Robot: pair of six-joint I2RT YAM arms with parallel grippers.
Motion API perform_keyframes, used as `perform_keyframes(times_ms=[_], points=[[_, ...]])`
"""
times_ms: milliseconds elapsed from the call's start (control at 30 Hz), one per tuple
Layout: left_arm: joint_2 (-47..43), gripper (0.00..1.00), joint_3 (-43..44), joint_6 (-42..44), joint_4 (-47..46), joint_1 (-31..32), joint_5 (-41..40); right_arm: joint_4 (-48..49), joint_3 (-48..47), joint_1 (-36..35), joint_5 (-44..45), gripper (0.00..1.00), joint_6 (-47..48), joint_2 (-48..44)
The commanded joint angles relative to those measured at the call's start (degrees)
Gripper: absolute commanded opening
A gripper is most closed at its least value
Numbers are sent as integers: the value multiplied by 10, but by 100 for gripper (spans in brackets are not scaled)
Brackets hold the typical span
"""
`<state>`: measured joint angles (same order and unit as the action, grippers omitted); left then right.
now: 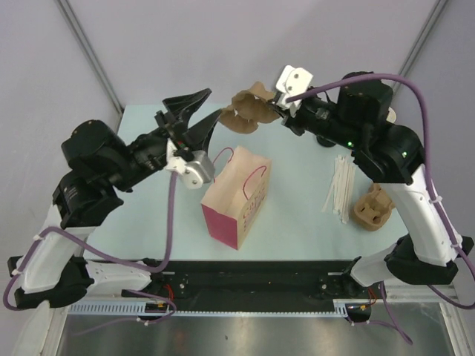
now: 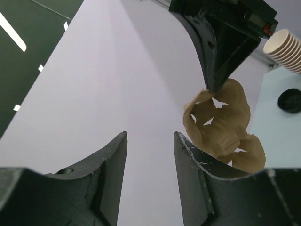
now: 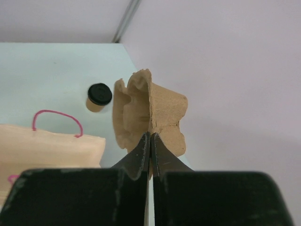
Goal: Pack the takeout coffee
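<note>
While coffee (image 3: 99,97) stands upright, lid up | left claw (image 2: 150,137) spread | right claw (image 3: 150,136) pinching carrier (image 3: 157,106)

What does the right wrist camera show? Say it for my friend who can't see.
The right pincer is shut on the edge of a brown pulp cup carrier, holding it up. Beyond it, on the pale table, stand a small black-lidded coffee cup and a paper bag with pink handles.
</note>
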<state>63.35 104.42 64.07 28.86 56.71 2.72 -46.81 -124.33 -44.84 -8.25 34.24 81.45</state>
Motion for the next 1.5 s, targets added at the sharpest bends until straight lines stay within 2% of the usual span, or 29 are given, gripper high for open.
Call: perform_keyframes(times_ms=[0,133,300,567,800,933,1100,1467], points=[[30,48,33,116,26,2,-26,37,-31,-43,124,0,92,19],[40,47,21,162,28,4,-26,47,-31,-104,174,0,141,33],[44,46,-3,218,35,5,-26,54,-26,-144,202,0,174,41],[27,43,-28,232,75,-7,-16,58,-24,-155,209,0,177,39],[-22,44,-113,254,23,-13,-3,44,-20,-161,203,0,178,33],[-28,44,-124,262,17,-12,-11,42,-16,-171,211,0,188,32],[-45,44,-154,280,-34,-12,-11,43,-10,-184,220,0,197,32],[-32,41,-154,294,-53,-13,-25,44,-13,-205,234,0,210,37]])
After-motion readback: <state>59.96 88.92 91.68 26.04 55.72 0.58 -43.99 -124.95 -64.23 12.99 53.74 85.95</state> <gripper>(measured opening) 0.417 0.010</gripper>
